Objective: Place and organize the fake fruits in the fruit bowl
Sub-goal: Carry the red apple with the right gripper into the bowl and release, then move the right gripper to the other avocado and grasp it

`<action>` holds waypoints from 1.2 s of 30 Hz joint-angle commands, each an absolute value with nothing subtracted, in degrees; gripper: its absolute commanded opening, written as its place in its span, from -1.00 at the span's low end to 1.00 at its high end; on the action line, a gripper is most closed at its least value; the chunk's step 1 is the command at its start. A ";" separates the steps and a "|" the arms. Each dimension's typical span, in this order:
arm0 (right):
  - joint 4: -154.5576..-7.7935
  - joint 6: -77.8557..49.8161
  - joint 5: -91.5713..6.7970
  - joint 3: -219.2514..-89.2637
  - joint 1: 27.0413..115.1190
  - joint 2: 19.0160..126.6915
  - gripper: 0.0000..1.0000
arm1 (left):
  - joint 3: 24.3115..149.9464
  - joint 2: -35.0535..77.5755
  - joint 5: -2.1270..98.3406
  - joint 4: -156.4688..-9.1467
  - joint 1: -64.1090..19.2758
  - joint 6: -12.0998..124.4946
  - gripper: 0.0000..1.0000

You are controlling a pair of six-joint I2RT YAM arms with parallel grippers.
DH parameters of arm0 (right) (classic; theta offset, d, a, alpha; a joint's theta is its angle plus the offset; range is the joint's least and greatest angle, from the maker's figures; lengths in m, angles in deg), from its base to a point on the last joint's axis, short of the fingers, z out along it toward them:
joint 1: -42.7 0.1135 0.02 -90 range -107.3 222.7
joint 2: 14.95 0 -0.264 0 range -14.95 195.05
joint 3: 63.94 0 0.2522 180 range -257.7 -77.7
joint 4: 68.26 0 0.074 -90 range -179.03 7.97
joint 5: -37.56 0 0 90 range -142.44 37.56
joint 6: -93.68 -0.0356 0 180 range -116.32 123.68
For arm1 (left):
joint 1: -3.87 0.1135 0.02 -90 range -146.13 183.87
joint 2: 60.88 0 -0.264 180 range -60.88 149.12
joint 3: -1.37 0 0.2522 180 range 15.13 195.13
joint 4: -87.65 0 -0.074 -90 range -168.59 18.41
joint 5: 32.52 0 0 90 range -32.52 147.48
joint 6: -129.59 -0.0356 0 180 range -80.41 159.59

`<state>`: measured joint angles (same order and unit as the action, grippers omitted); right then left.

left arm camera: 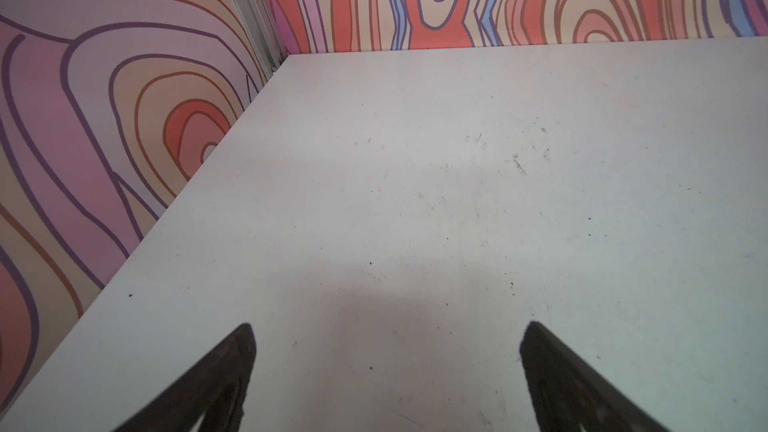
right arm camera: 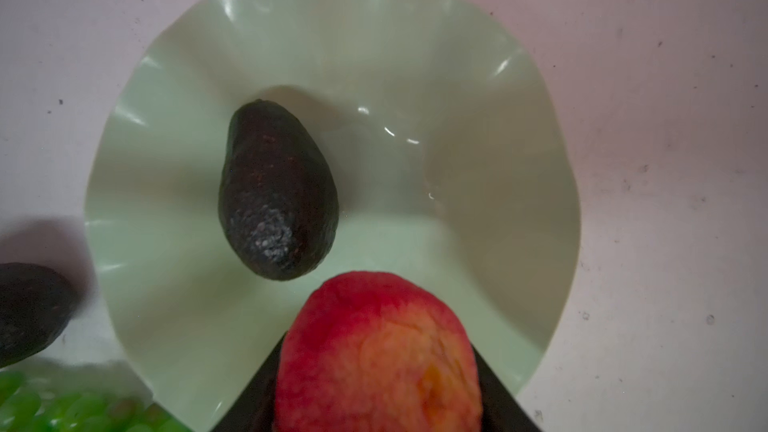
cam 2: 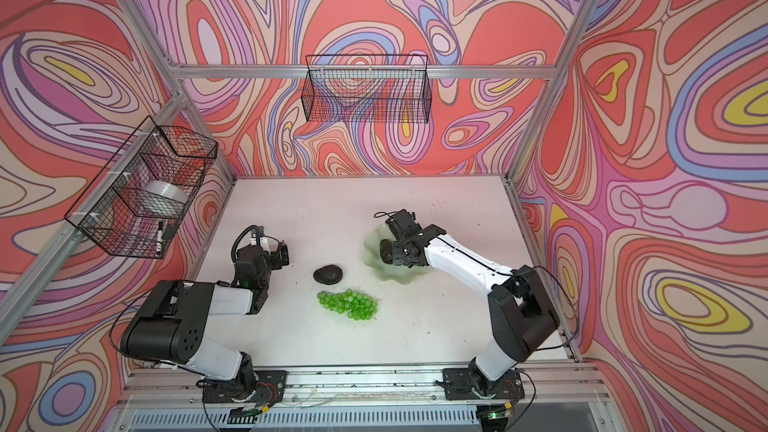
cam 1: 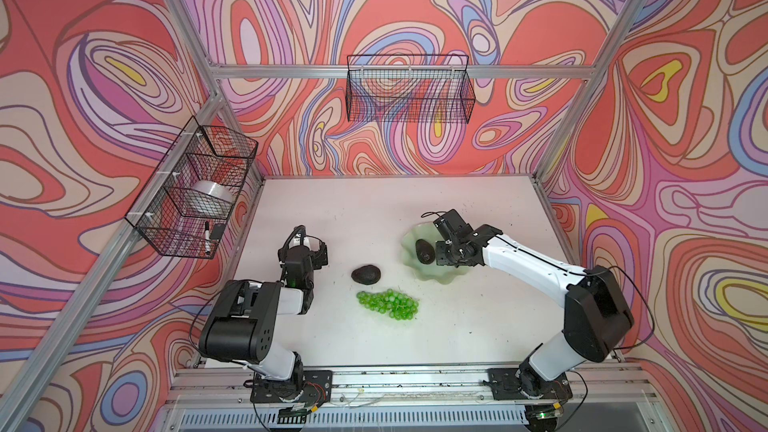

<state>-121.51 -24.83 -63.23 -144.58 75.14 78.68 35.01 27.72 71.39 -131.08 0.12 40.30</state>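
— The right pincer (right arm camera: 379, 344): what is held in it?
— One red peach (right arm camera: 374, 317) with a yellowish patch is clamped in it, the jaws being partly closed around the fruit. The peach is carried over the fruit bowl (right arm camera: 498, 118); whether the two touch cannot be told.
— How many fruits are counted?
— Four: one peach, two avocados, one bunch of grapes.
— Where are the avocados found?
— The first avocado (cam 1: 424, 251) is laid on its side inside the bowl, just beside the right pincer. The second avocado (cam 1: 366, 274) is seen on the bench (cam 1: 415, 209) near its middle, apart from the bowl.
— And the grapes (cam 1: 387, 305)?
— They are spread on the bench, just toward the near edge from the second avocado.
— How many bowls?
— One, set in the right half of the bench.
— The left pincer (left arm camera: 388, 328)?
— Its jaws are spread wide, with nothing between them, over bare bench toward the left edge.
— Anything else?
— Two wire baskets are counted: one basket (cam 1: 409, 89) on the back wall, one basket (cam 1: 195, 189) on the left wall.
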 commanded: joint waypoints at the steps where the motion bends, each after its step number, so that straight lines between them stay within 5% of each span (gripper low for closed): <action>1: -116.24 -21.77 -61.31 -146.17 72.24 82.00 -0.08 | 35.87 27.82 71.41 -132.00 0.29 40.71 1.00; 12: -113.92 -18.91 -60.10 -150.31 70.57 91.76 -0.08 | 35.85 27.88 71.45 -131.90 0.27 40.77 1.00; 21: -113.33 -19.65 -59.60 -151.00 70.38 93.82 0.16 | 35.88 27.85 71.38 -131.93 0.33 40.80 1.00; 30: -114.62 -19.35 -61.18 -150.92 70.30 89.83 0.47 | 35.86 27.87 71.38 -131.94 0.30 40.75 1.00; 36: -117.18 -18.79 -61.88 -151.70 70.38 82.69 0.48 | 35.87 27.87 71.41 -131.87 0.27 40.82 1.00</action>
